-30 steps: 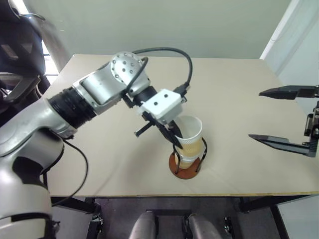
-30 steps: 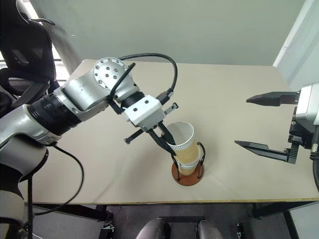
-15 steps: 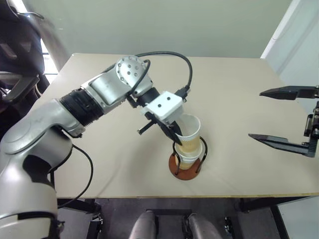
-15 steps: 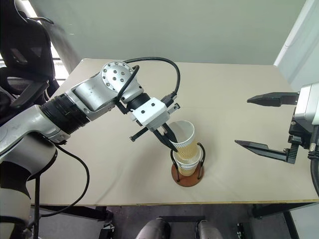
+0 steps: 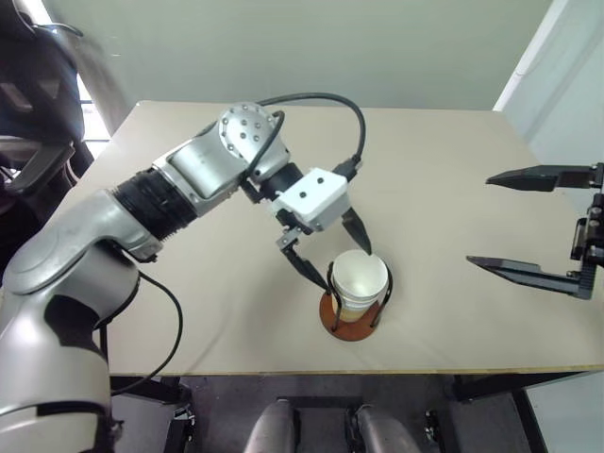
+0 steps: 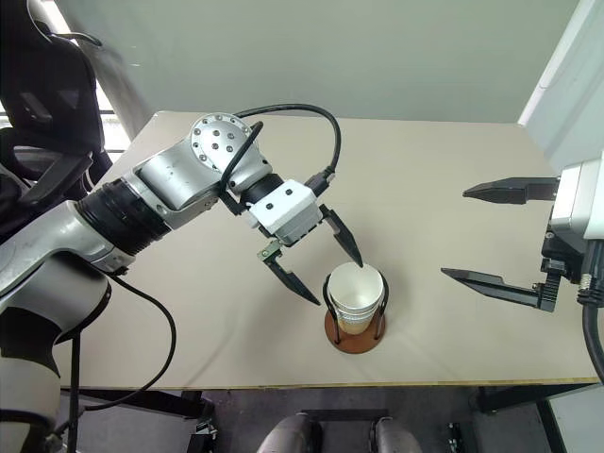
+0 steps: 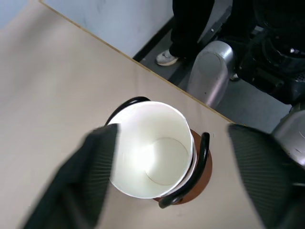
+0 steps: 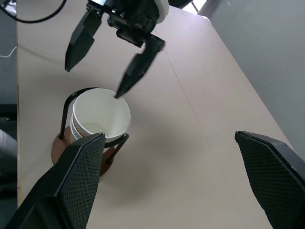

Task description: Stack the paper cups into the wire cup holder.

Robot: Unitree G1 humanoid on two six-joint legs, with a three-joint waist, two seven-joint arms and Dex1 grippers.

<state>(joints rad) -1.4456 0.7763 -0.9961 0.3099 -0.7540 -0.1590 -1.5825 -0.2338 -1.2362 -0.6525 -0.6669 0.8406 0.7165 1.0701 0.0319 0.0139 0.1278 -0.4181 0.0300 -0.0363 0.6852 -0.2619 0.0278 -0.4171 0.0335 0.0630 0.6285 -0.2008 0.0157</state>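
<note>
1. The left hand [image 6: 323,255] sits spread wide open just above the paper cups [image 6: 356,296], one finger on each side of the top rim and gripping nothing.
2. The cups are nested inside the wire cup holder [image 6: 355,330], near the front edge of the tabletop [image 6: 453,179], about mid-width.
3. Looks like the release step, so the hand should lift straight up; a finger clipping the rim or a wire loop could tip the stack.
4. The right hand [image 6: 495,233] hangs open and empty over the right edge, well apart from the holder.
</note>
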